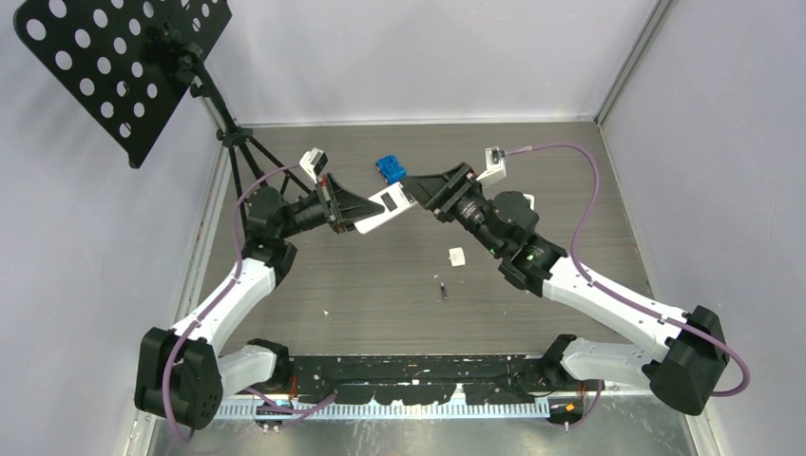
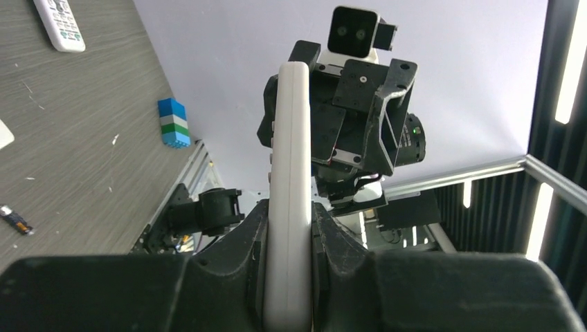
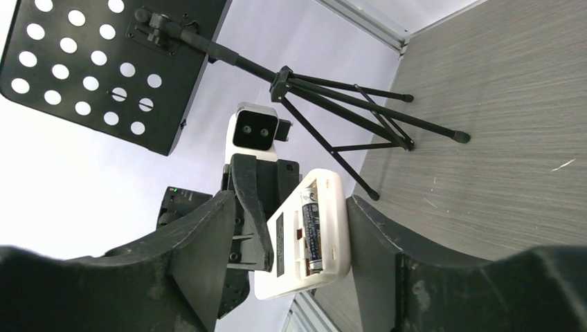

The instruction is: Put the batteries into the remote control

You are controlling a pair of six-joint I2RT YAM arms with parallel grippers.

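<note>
White remote (image 1: 388, 202) sits pinched in our left gripper (image 1: 366, 214); battery (image 1: 443, 289) lies six o'clock of our spread right gripper (image 1: 420, 193), axis twelve-to-six.

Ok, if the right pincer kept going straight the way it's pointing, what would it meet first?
Probably the white remote held in the left pincer, its back facing it; how far off is unclear.

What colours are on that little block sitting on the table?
The block is blue on top, with green and white bands. The left wrist view shows it best.
</note>
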